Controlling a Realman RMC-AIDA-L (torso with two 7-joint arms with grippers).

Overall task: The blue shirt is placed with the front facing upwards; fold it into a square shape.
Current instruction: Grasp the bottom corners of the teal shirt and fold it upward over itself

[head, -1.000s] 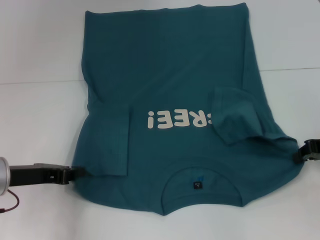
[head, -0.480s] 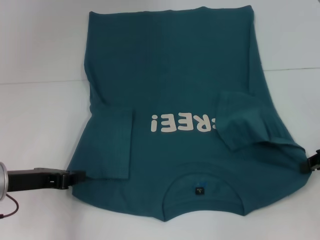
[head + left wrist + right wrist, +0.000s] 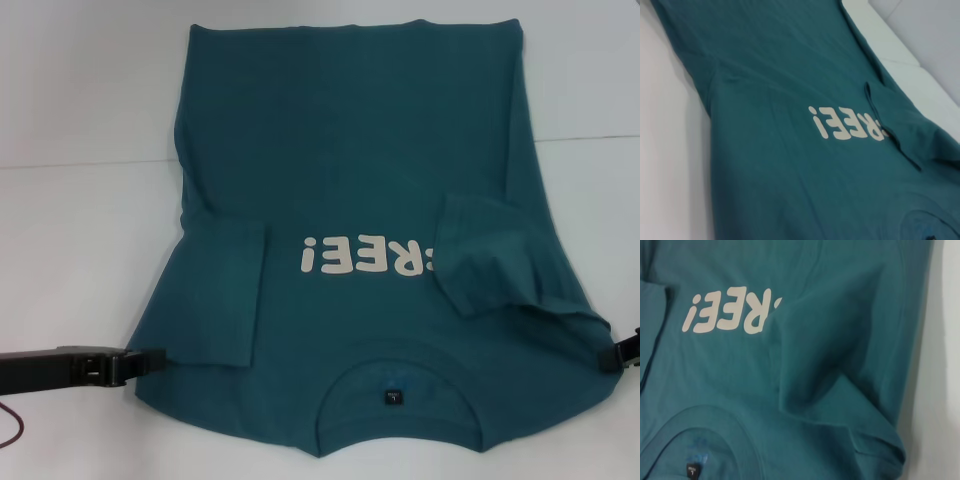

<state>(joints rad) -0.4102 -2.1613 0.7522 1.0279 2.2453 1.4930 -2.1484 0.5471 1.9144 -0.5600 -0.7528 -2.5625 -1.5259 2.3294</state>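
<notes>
The shirt [image 3: 350, 200] lies front up on the white table [image 3: 80, 260], collar nearest the robot and hem at the far edge; the round neck [image 3: 398, 400] sits closest, with a small dark tag [image 3: 394, 398] inside it; the wrist views show the same collar and tag [image 3: 692, 471] at close range. The left gripper [image 3: 150, 358] lies low on the table at the near left, its tip touching the shirt's shoulder edge; it appears closed on that edge, though the fingers are too dark to separate. The right gripper [image 3: 622, 355] shows only as a dark piece at the frame's right edge, against the shirt's near right corner; how its jaws stand I cannot tell. Farther on, both sleeves are folded inward over the body: the left sleeve [image 3: 222, 290] lies flat, the right sleeve [image 3: 487, 255] lies rumpled and partly raised, covering the first letter of the print [image 3: 368, 255]; the cream letters read upside down from the robot's side. Beyond the print the cloth is smooth up to the hem [image 3: 360, 25].
</notes>
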